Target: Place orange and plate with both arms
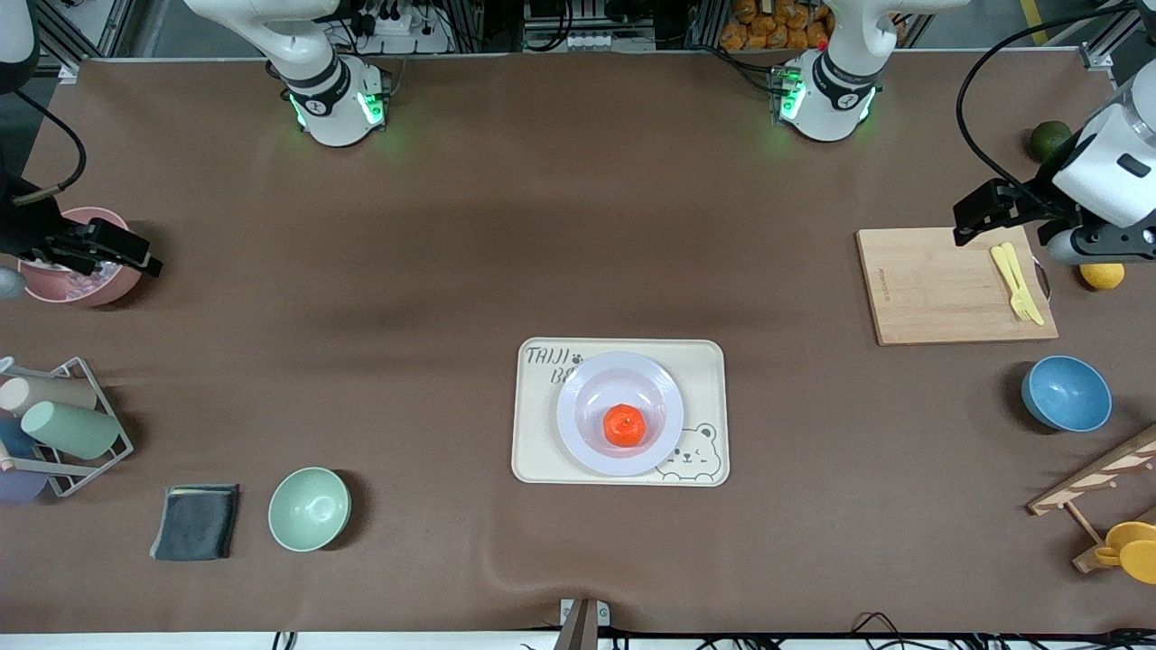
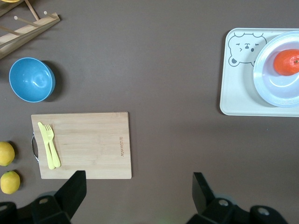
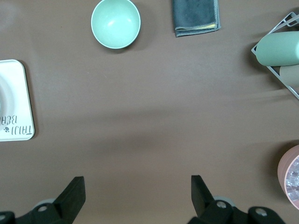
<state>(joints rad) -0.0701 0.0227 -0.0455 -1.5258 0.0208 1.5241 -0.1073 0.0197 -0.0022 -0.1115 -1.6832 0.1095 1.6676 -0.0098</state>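
Observation:
The orange (image 1: 623, 425), small and red-orange, lies in the pale lavender plate (image 1: 587, 406). The plate sits on the cream bear-printed tray (image 1: 542, 451) at the table's middle. In the left wrist view the orange (image 2: 287, 62), plate (image 2: 275, 88) and tray (image 2: 233, 93) show off to one side. My left gripper (image 1: 980, 212) (image 2: 138, 179) hangs open and empty by the cutting board at the left arm's end. My right gripper (image 1: 117, 253) (image 3: 138, 183) hangs open and empty beside the pink bowl at the right arm's end, with the tray's edge (image 3: 16, 107) in its view.
A wooden cutting board (image 1: 948, 284) carries yellow cutlery (image 1: 1016, 282). Near it are a blue bowl (image 1: 1066, 393), a lemon (image 1: 1102, 275), a dark green fruit (image 1: 1049, 138) and a wooden rack (image 1: 1097, 487). A pink bowl (image 1: 77, 271), cup rack (image 1: 63, 433), grey cloth (image 1: 196, 521) and green bowl (image 1: 309, 508) lie toward the right arm's end.

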